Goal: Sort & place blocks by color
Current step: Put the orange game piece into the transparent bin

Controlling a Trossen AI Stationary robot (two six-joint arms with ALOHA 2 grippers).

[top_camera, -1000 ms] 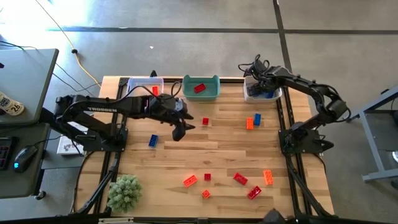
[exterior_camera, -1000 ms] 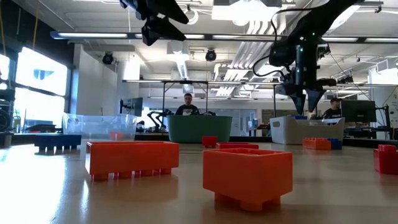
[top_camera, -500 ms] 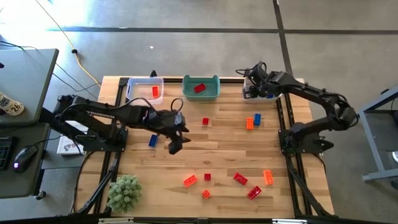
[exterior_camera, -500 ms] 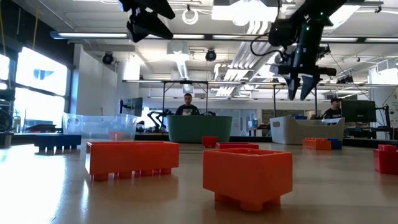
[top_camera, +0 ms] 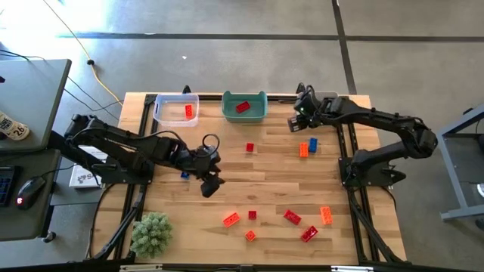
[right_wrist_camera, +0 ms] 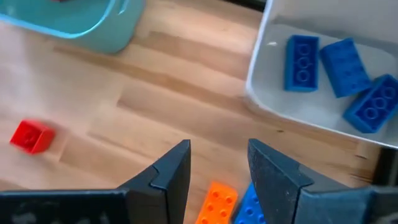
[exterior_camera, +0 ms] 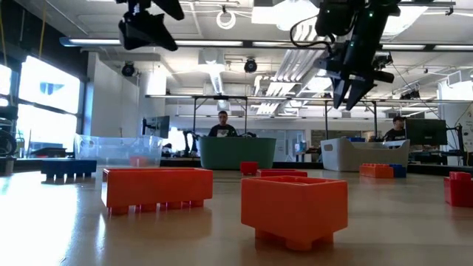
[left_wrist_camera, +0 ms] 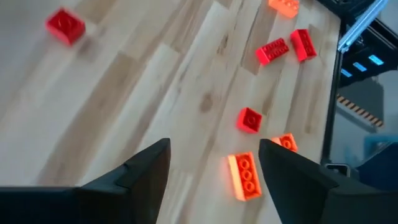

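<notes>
— Which block is best placed for a pickup, and by which arm?

— The orange brick (left_wrist_camera: 244,177) is seen just ahead of the left gripper (left_wrist_camera: 214,171), its long axis lying roughly along the fingers' reach, so little wrist turn would likely be needed. Nothing is held; the fingers (left_wrist_camera: 144,167) are spread wide.

— And farther back?

— An orange and blue pair (right_wrist_camera: 235,201) is found directly beneath the right gripper (right_wrist_camera: 217,168), near the white bin (right_wrist_camera: 261,74) of blue bricks. Its fingers are parted and empty.
</notes>
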